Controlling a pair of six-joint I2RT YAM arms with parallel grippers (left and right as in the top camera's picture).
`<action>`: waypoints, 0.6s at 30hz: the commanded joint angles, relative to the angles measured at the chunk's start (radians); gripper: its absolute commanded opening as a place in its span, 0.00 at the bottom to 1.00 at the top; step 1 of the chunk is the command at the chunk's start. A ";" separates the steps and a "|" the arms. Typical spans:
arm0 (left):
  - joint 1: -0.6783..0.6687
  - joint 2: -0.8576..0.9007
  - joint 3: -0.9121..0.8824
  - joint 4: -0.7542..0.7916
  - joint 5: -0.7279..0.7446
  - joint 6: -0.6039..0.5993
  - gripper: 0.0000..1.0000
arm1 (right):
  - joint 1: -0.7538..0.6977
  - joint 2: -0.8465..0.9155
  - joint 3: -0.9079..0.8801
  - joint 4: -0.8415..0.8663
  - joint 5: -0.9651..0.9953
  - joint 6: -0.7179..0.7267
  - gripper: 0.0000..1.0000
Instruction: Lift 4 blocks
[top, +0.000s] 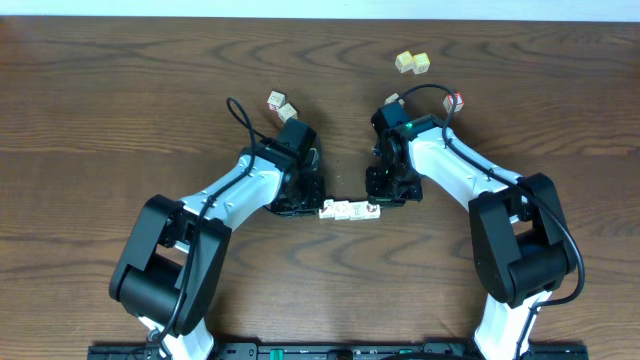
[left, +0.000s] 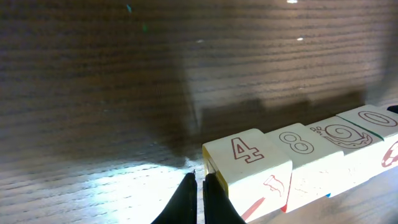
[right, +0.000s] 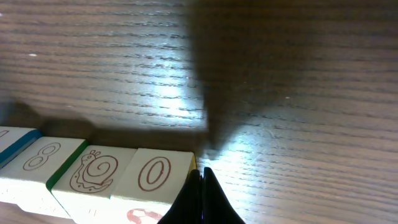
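Lying end to end, the blocks run lengthwise between the left jaws and right jaws, both clenched empty, each seemingly pressing one end.

The left arm and right arm block both ends of the row of blocks; open table lies on the near side; six cubes sit behind.

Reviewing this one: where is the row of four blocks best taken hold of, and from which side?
By the row's two end faces: left gripper against the 4 block, right gripper against the 0 block, squeezing inward. Its pieces sit flush in one straight line, so end pressure likely holds them together.
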 joint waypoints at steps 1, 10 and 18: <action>-0.021 0.007 -0.005 0.010 0.030 -0.006 0.08 | 0.008 -0.002 -0.006 0.005 -0.048 0.008 0.01; -0.022 0.007 -0.005 0.063 0.032 -0.080 0.07 | -0.043 -0.002 -0.006 -0.024 -0.042 0.007 0.01; -0.027 0.007 -0.005 0.098 0.079 -0.089 0.07 | -0.082 -0.002 -0.006 -0.046 -0.021 0.004 0.01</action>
